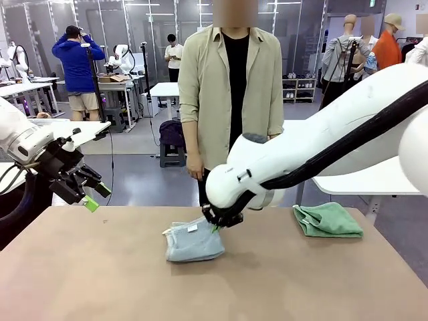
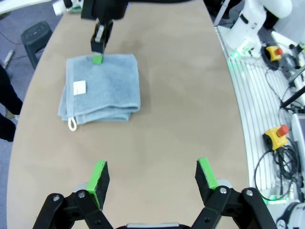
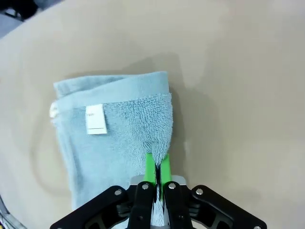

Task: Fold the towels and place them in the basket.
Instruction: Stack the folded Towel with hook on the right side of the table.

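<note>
Pinching blue-grey towel [image 3: 119,129], label [image 3: 96,119] visible

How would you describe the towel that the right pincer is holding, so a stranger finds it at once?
Start at the brown table and look to its middle. There lies a folded pale blue-grey terry towel, pinched at one edge by the right pincer. Unlike the mint green towel nearby, it carries a small white label.

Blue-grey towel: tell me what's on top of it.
A white label lies on the blue-grey towel; the right gripper pinches its edge. The folded layers underneath are covered.
</note>
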You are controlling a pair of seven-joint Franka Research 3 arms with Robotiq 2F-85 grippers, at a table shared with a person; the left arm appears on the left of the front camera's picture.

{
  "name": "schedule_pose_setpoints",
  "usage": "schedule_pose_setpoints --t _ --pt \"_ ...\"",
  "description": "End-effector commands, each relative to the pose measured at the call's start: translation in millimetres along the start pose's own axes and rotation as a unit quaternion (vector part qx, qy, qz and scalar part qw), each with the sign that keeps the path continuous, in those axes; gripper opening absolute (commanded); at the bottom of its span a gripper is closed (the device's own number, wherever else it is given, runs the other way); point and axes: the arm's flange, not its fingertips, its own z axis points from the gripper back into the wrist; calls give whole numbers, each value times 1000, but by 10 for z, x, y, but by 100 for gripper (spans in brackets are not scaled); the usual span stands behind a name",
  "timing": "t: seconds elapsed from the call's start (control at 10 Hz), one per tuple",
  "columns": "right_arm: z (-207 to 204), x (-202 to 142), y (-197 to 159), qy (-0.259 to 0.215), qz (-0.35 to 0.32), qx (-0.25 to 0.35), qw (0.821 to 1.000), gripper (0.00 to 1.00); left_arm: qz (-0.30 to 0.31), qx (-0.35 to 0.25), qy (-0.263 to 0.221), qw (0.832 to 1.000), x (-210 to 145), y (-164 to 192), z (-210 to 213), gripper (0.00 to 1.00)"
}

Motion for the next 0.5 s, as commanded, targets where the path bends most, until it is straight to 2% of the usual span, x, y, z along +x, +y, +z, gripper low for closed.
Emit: schedule_pose_setpoints --t 0.0,0.2,0.4 --pt "500 118 -274 -29 23 -25 999 0 -4 0 4 1000 -1 -14 13 92" --pt "911 269 -519 -59 23 -61 996 0 -4 0 4 1000 -1 -14 13 92" --pt "1227 406 -764 -65 17 -96 993 0 -4 0 4 1000 -1 -14 13 92"
